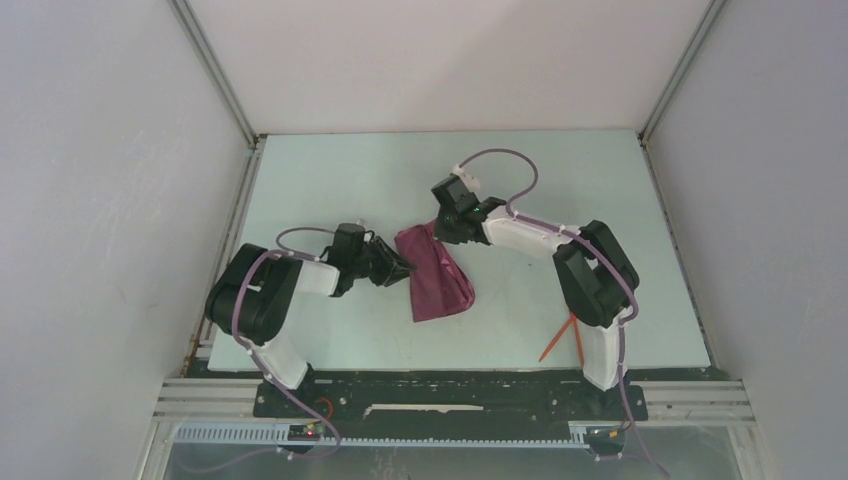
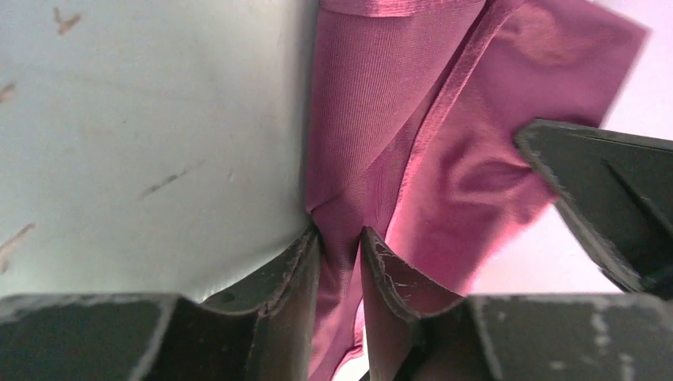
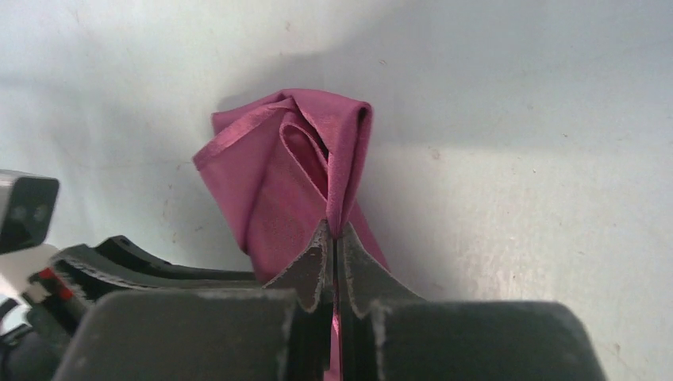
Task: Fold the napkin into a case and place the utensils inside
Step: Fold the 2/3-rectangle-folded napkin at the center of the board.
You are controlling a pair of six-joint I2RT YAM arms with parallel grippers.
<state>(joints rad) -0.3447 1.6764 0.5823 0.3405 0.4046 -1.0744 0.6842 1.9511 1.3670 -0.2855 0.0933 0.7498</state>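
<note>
**Pale table (image 1: 350, 180), white walls: both pincers clasp the plum napkin**

The napkin (image 1: 437, 280) sits near the middle of the table, between the two arms. It is not spread flat. It is bunched and partly folded over itself, a plum-purple mass wider at its near end and narrowing toward its far end. Its far part is raised off the surface, while the near part rests on the table.

The right gripper (image 1: 447, 235) has the far end. In the right wrist view its fingers (image 3: 313, 274) are pressed together on a thin edge of the cloth. Beyond them the fabric stands up in a loose, rolled peak with several layers curling inward.

The left gripper (image 1: 402, 268) meets the cloth at its left edge. In the left wrist view a fold of the fabric runs down between its fingers (image 2: 298, 274). They stand only narrowly apart, with the cloth filling the gap and creases converging at the tips, so this pincer is clenched on the napkin too. The dark tip of the other pincer shows at the right of that view, close beside the cloth.

The utensils (image 1: 553, 343) lie at the near right of the table, just beside the right arm's base. They are two thin orange-red pieces meeting in a narrow V, well apart from the napkin. Which is the spoon cannot be told from here.

Plain white walls (image 1: 100, 200) close in the table on the left, right and far sides.
</note>
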